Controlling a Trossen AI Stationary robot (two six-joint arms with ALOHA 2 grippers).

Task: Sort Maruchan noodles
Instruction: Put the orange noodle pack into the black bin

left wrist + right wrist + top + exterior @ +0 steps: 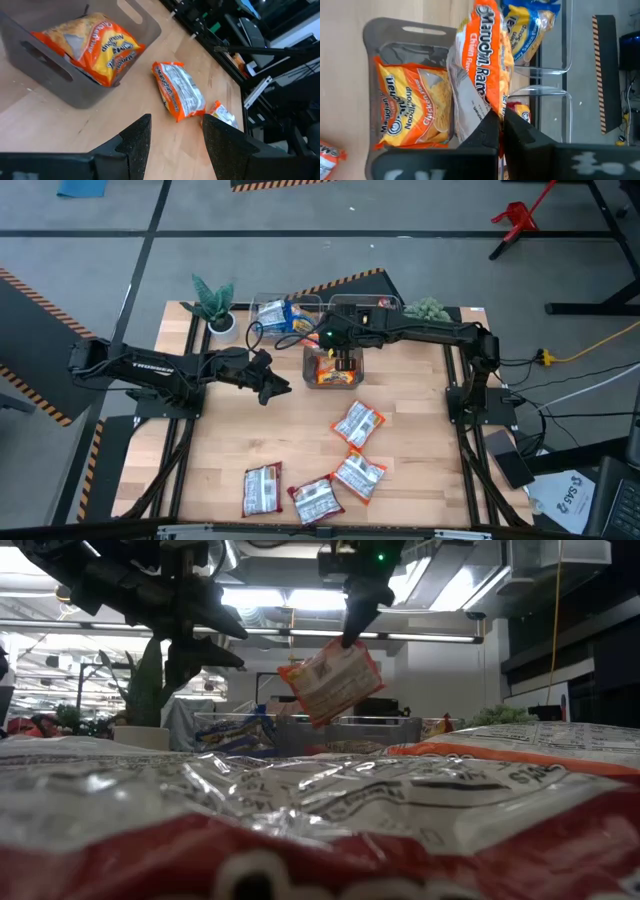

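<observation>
High view, right tool (343, 357): clamped on an orange packet (485, 55) hanging above the grey tray (308, 370).
Left tool (275, 387): fingers apart, hovering at the tray's 9 o'clock over the worktop (420, 440).

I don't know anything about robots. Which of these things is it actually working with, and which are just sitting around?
Part of the job:
- orange packet, held by the right gripper above the grey tray
- orange packets in tray
- blue packet in a clear bin
- four loose packets on the table
- left gripper, open and empty

Just there:
- two small plants
- red stand on the floor
</observation>
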